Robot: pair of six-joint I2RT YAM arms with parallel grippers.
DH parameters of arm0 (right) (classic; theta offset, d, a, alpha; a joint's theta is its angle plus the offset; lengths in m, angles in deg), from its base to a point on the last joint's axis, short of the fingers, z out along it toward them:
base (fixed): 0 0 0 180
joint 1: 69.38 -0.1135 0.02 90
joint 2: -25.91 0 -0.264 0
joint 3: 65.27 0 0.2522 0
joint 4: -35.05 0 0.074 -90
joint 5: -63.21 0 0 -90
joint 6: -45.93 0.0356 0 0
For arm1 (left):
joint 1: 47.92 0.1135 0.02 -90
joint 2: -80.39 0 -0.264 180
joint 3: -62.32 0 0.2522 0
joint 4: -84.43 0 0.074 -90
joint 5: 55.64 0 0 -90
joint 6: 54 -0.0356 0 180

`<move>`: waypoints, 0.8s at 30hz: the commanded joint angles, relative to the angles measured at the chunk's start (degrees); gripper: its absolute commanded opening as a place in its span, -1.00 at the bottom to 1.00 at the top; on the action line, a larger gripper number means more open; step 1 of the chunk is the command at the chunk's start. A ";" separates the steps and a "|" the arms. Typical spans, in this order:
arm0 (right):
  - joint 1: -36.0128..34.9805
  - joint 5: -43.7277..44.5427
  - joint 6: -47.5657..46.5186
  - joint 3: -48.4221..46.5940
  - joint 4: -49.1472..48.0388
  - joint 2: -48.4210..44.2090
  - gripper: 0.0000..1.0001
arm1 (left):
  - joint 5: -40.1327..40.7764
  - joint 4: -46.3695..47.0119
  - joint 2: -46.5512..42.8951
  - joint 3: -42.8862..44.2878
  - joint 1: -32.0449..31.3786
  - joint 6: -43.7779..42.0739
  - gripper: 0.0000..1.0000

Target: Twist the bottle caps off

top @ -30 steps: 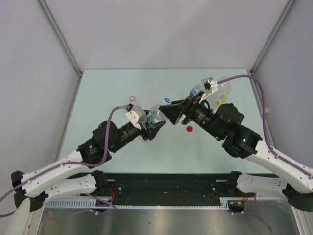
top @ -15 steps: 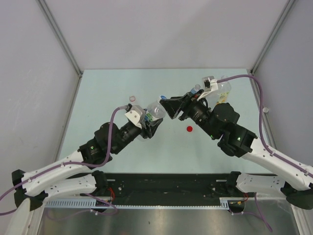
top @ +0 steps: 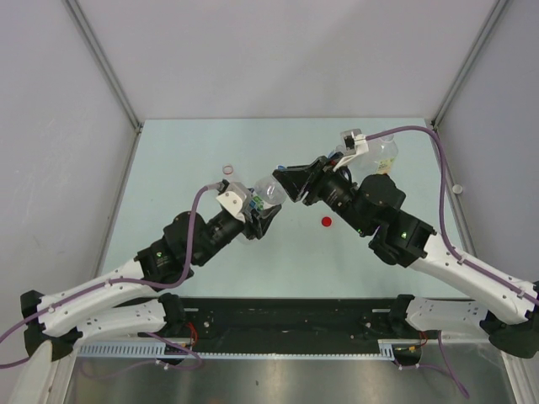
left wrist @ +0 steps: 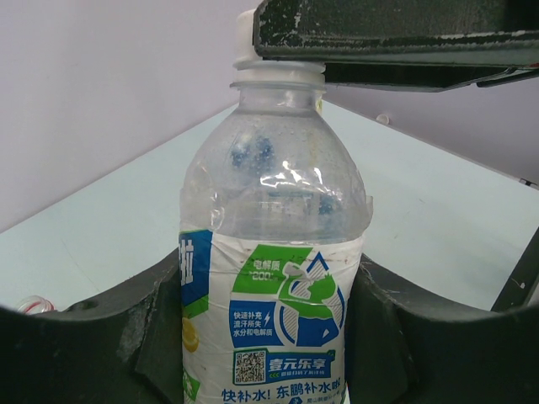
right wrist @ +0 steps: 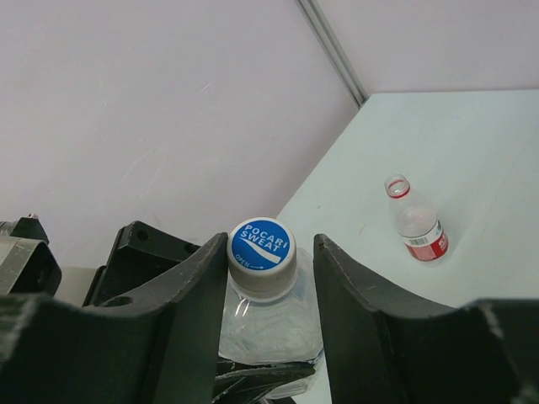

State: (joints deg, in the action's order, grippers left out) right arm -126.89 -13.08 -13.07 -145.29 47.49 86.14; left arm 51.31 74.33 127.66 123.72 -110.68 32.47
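Right wrist view shows the right gripper (right wrist: 269, 252), already at the top of the white-and-blue-labelled bottle (right wrist: 269, 328), narrowing its jaws around that bottle's blue Pocari Sweat cap (right wrist: 261, 241) with a slight gap left, while the left gripper (top: 256, 214) clamps the bottle's body, so unscrewing looks imminent.

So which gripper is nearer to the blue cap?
The right gripper: its fingers flank the cap; the left gripper holds the bottle lower down.
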 commanded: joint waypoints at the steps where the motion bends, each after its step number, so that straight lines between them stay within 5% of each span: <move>1: 0.65 -0.27 -0.24 -1.86 -2.28 0.42 -0.10 | 0.98 2.40 -0.16 0.09 -0.61 -1.22 -0.99; 11: 1.09 -2.64 0.37 -1.86 -2.11 1.21 -0.49 | 1.15 2.67 0.11 0.00 -1.22 -1.39 -1.00; 13: 1.09 -3.69 0.37 -1.86 -1.93 1.47 -0.95 | 1.33 2.67 0.02 0.17 -1.22 -1.48 -1.00; 14: 1.18 -3.96 0.46 -1.77 -1.93 1.47 -1.00 | 1.42 2.67 0.11 0.09 -1.22 -1.57 -1.00; 24: 1.00 -6.68 -2.35 -1.51 0.09 0.33 -1.00 | 0.89 2.05 -0.16 0.35 -1.14 -0.51 -1.00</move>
State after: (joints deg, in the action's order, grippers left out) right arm -125.76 -17.10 -13.22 -145.29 46.86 87.25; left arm 53.30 73.69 128.08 123.66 -111.07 32.47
